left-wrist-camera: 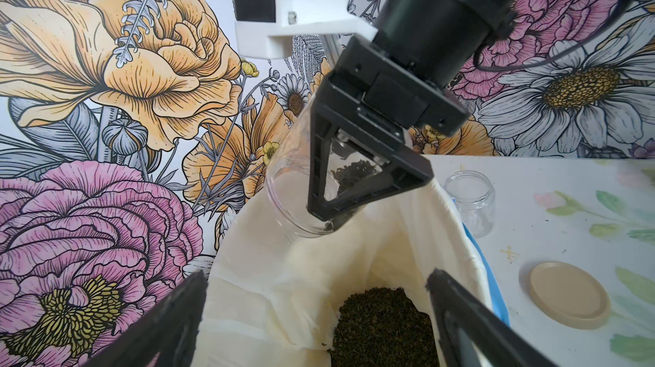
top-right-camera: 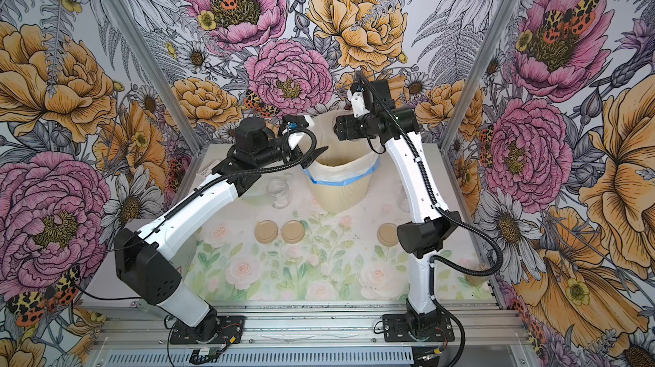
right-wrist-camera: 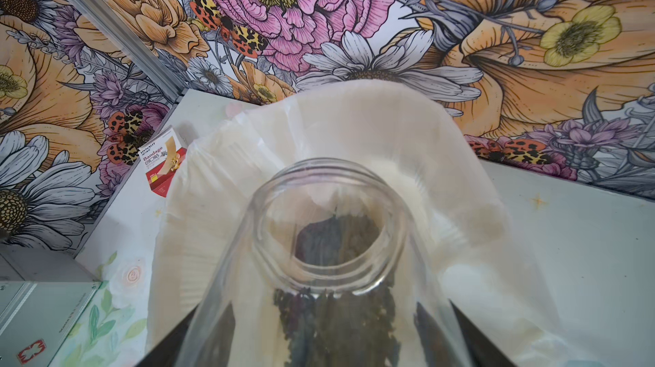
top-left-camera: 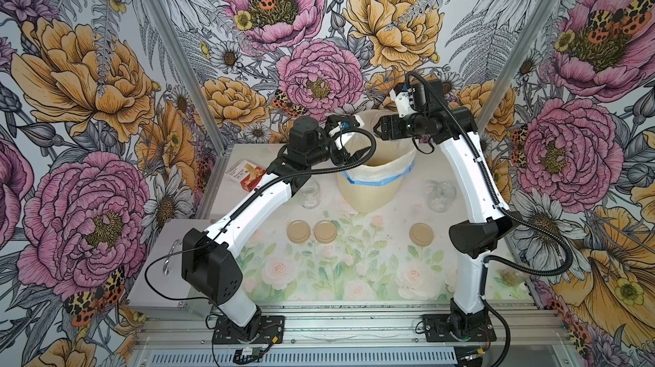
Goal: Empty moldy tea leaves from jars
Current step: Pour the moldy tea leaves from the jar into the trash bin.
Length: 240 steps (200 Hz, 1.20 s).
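Top views show a rose-print tabletop (top-left-camera: 354,269) — giant-flower wallpaper (top-left-camera: 88,81) all around.

Red-and-white bandage box (top-left-camera: 245,174) lies left of centre on the floral table (top-left-camera: 336,276). Grey metal case (top-left-camera: 156,276) sits lower left.

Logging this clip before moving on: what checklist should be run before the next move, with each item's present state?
1. Right gripper shut on the held jar: ok.
2. Held jar's mouth tilted over the bin bag: ok.
3. Held jar emptied: not ok, tea leaves are inside.
4. Left gripper open, carrying nothing: ok.
5. Jar beside the left arm and jar beside the right arm empty: ok.
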{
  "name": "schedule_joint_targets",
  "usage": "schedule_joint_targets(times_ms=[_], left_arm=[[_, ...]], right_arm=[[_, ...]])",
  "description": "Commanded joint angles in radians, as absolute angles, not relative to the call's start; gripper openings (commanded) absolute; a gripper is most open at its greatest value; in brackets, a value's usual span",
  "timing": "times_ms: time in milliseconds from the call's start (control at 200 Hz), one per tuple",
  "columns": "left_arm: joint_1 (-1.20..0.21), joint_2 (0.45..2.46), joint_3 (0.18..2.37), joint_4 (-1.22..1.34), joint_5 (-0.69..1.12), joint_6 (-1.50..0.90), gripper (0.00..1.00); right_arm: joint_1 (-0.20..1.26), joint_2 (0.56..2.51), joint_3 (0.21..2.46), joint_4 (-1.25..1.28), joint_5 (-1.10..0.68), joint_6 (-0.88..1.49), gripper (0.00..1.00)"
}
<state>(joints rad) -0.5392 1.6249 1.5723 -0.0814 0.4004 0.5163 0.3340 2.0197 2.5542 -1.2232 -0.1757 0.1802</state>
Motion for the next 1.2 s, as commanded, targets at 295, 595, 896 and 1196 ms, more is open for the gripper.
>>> schedule_joint_targets(times_ms=[295, 595, 896, 1196], left_arm=[[-0.564, 1.749, 1.741, -0.134, 0.500, 0.605, 0.99], [-0.605, 1.867, 1.852, -0.171, 0.460, 0.687, 0.99], [-0.615, 1.904, 1.852, -0.084, 0.447, 0.695, 0.99], [-0.620, 1.928, 1.873, -0.060, 0.510, 0.669, 0.99]], right_arm=[[0.295, 1.909, 2.540, -1.185, -0.401, 0.325, 0.60], [0.282, 1.899, 2.524, -1.228, -0.441, 0.337, 0.60], [0.283, 1.918, 2.525, -1.274, -0.451, 0.319, 0.60], [0.283, 1.945, 2.533, -1.276, -0.475, 0.310, 0.60]])
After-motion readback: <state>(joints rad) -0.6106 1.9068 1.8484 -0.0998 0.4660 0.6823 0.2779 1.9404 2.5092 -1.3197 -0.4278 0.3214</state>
